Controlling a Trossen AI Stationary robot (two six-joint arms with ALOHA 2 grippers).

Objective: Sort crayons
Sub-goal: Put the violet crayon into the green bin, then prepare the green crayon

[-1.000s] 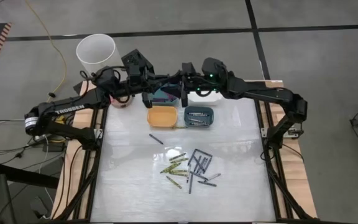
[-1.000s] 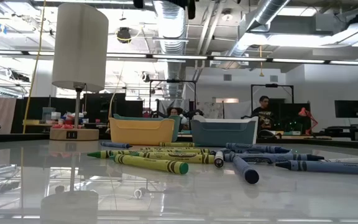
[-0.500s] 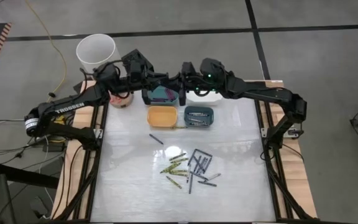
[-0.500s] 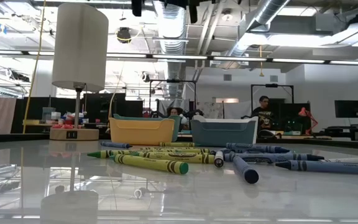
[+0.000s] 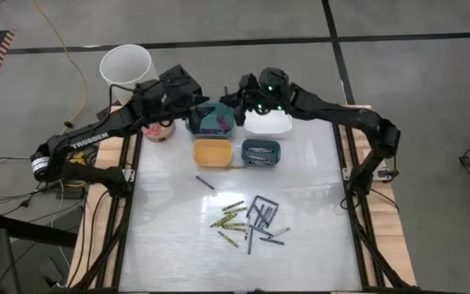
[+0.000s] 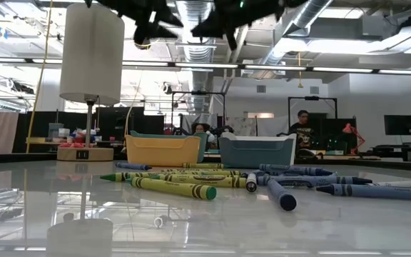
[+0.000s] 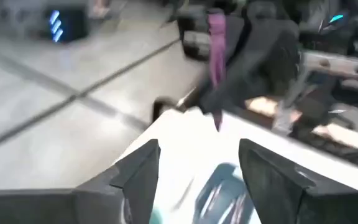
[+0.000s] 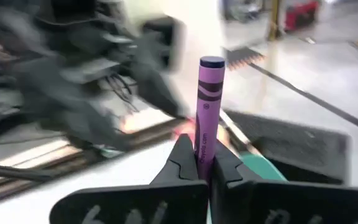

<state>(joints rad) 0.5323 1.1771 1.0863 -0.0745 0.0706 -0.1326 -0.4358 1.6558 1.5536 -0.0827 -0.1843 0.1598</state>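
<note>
Above the far edge of the white glossy counter (image 5: 178,245), both dark arms meet over the row of small bins. The right gripper (image 8: 199,163) has its fingers clenched on an upright purple crayon with a paper wrapper (image 8: 206,106); the black print on the wrapper is too small to read. In the left wrist view the same purple crayon (image 7: 216,31) stands upright in the other arm's grasp, beyond the left gripper (image 7: 199,171), whose fingers are spread apart and hold nothing. In the high view the left gripper (image 5: 188,94) is over the teal bin, and the right gripper (image 5: 243,91) is just beside it, at the white bin's near-left corner.

White letters reading "TROSSEN" (image 5: 86,140) run along the left arm's forearm.

Four small bins sit near the counter's far edge: a teal bin holding purple crayons (image 5: 210,121), a white bin (image 5: 269,124), a yellow-orange bin (image 5: 213,152) and a dark blue bin holding blue crayons (image 5: 261,152).

Loose crayons lie in a pile (image 5: 250,220) toward the middle of the counter, yellow-green ones on its left side, blue and grey ones on its right. One dark crayon (image 5: 206,182) lies apart, between the pile and the yellow-orange bin. In the low view a yellow-green crayon (image 6: 173,188) lies nearest the camera; its label cannot be read.

A white cylindrical lampshade (image 5: 126,67) stands by the counter's far left corner.
</note>
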